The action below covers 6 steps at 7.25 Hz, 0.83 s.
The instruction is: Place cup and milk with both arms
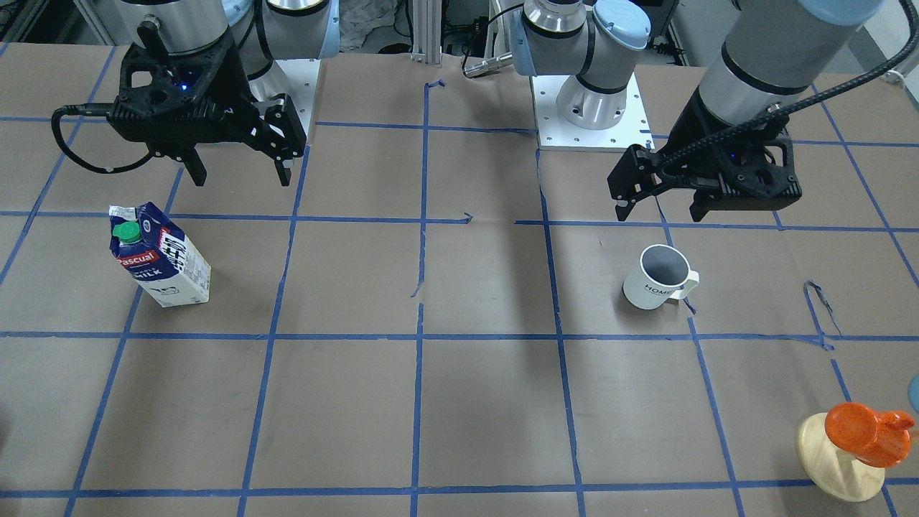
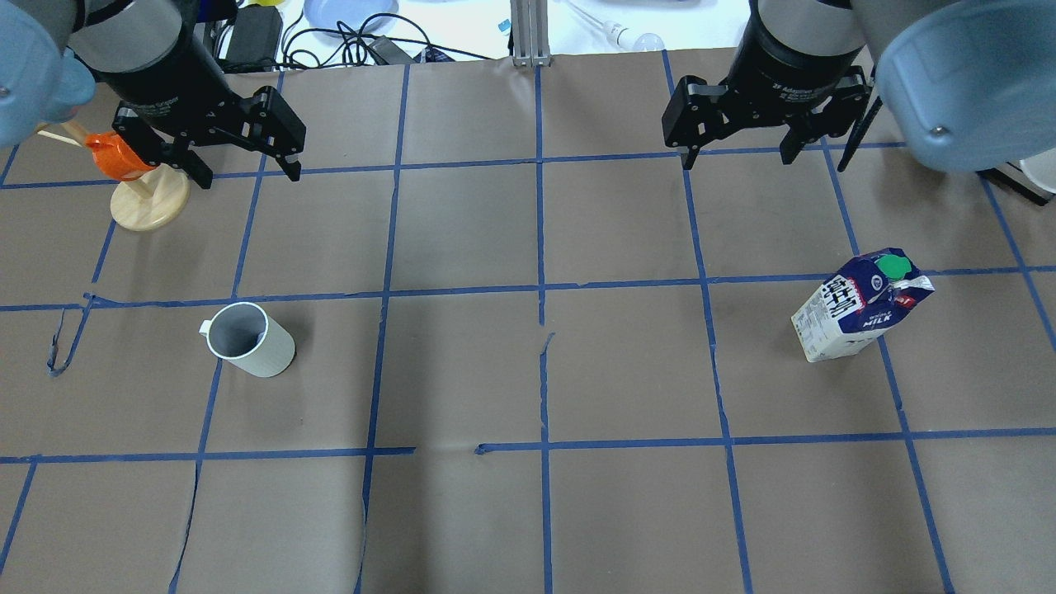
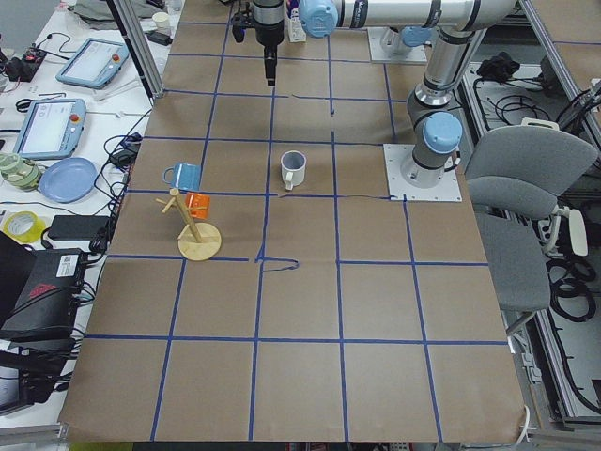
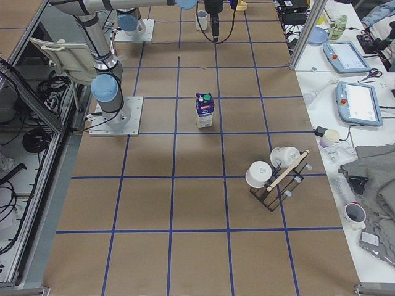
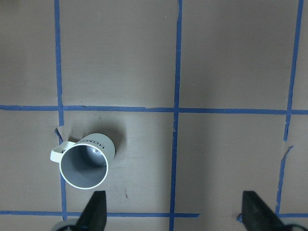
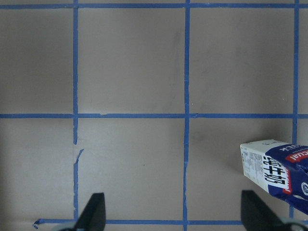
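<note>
The white cup (image 1: 657, 280) stands upright on the brown paper, handle to the side; it also shows in the overhead view (image 2: 252, 340) and the left wrist view (image 5: 86, 161). My left gripper (image 1: 659, 214) (image 2: 243, 169) is open and empty, raised above the table behind the cup. The blue and white milk carton (image 1: 161, 258) with the green cap stands upright on the other side (image 2: 858, 309), at the right edge of the right wrist view (image 6: 279, 171). My right gripper (image 1: 241, 179) (image 2: 737, 158) is open and empty, raised above the table near the carton.
An orange object on a round wooden base (image 1: 861, 438) stands at the table's far edge on my left side (image 2: 124, 157), close under my left gripper in the overhead view. A rack with white mugs (image 4: 274, 172) stands on my right side. Blue tape lines grid the paper.
</note>
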Motion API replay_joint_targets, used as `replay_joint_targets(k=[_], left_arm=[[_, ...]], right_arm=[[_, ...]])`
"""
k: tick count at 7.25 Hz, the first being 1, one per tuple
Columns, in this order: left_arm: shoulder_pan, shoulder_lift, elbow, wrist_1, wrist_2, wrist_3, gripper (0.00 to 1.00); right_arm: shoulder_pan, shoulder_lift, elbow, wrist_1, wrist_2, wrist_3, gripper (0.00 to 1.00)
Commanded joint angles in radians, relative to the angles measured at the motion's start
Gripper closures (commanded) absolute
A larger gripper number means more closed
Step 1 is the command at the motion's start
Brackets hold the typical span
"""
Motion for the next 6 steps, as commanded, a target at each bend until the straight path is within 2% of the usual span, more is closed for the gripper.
replay_joint_targets(k=[1, 3, 6], left_arm=[[0.084, -0.005, -0.021, 0.005, -0.003, 0.004, 0.00], [0.154, -0.022, -0.024, 0.004, 0.003, 0.004, 0.00], [0.256, -0.004, -0.102, 0.007, 0.021, 0.001, 0.00]], right_arm=[[0.000, 0.001, 0.005, -0.001, 0.003, -0.006, 0.00], [0.000, 0.000, 0.005, 0.001, 0.002, -0.009, 0.00], [0.000, 0.000, 0.005, 0.001, 0.003, -0.009, 0.00]])
